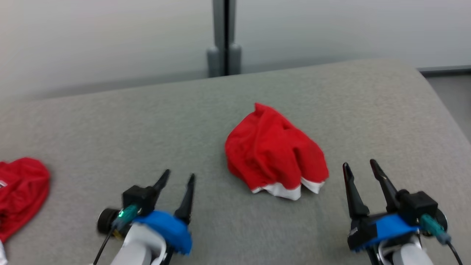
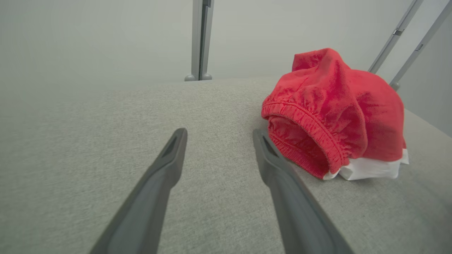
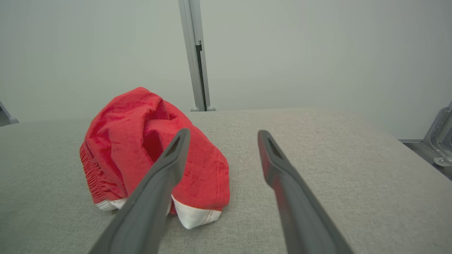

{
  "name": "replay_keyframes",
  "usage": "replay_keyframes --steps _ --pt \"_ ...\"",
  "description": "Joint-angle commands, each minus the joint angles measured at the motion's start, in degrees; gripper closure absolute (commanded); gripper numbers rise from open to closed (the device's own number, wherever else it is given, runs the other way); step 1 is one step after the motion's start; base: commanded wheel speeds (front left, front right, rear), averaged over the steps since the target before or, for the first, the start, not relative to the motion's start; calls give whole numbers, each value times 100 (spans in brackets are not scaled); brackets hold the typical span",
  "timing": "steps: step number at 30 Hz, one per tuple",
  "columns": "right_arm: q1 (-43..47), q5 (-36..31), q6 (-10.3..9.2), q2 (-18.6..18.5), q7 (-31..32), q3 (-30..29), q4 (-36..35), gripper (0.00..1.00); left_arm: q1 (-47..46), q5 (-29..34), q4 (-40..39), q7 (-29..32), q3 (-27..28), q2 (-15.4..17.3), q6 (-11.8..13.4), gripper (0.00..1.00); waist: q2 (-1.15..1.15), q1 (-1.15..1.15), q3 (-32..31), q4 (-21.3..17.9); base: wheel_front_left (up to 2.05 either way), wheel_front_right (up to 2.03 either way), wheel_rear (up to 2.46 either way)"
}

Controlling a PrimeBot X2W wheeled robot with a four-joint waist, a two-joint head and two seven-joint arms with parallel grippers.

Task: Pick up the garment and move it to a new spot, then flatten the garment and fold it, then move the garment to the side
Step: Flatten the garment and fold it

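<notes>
I am holding my left gripper (image 1: 179, 175) low over the grey fabric-covered tabletop (image 1: 110, 121), its two long dark fingers spread wide with nothing between them. My right gripper (image 1: 358, 164) is standing just as open and empty on the other side. At my near left a second red cloth (image 1: 22, 191) is lying by the tabletop's edge, well apart from the work. Just beyond and between my grippers, the crumpled red fabric garment with a white hem (image 1: 276, 154) is sitting in a loose mound near the middle of the tabletop, touching neither gripper. I am judging it to be light, soft and limp: it is likely to sag and trail once lifted, it is not fragile, and its textured weave should not be slipping between my fingers. Its gathered elastic waistband (image 2: 310, 130) is curling open toward my left gripper, and that thicker ridge is looking like the surest place to pinch. The white hem (image 3: 197, 215) is peeking out along the near bottom edge toward my right gripper, offering a second hold for spreading the cloth flat. The risk I am weighing is catching several folded layers at once, so the bundle comes up without opening. Farther back, a grey upright post (image 1: 224, 36) is rising behind the tabletop against a pale wall.
</notes>
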Motion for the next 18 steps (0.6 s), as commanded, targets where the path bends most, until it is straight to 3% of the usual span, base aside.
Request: replay_keyframes --steps 1,9,18 --pt "-82 66 2 -27 -21 66 4 0 -217 -109 99 128 -228 40 -31 0 -1 0 80 -123 0 0 0" --pt "-395 309 1 -27 -50 438 111 0 -1170 -1223 701 1035 -1679 238 -19 0 -1 0 582 -932 0 0 0" --pt "-422 444 1 -28 -55 461 10 0 -1563 -1769 1049 700 -2023 374 -20 0 -1 0 699 -1269 0 0 0"
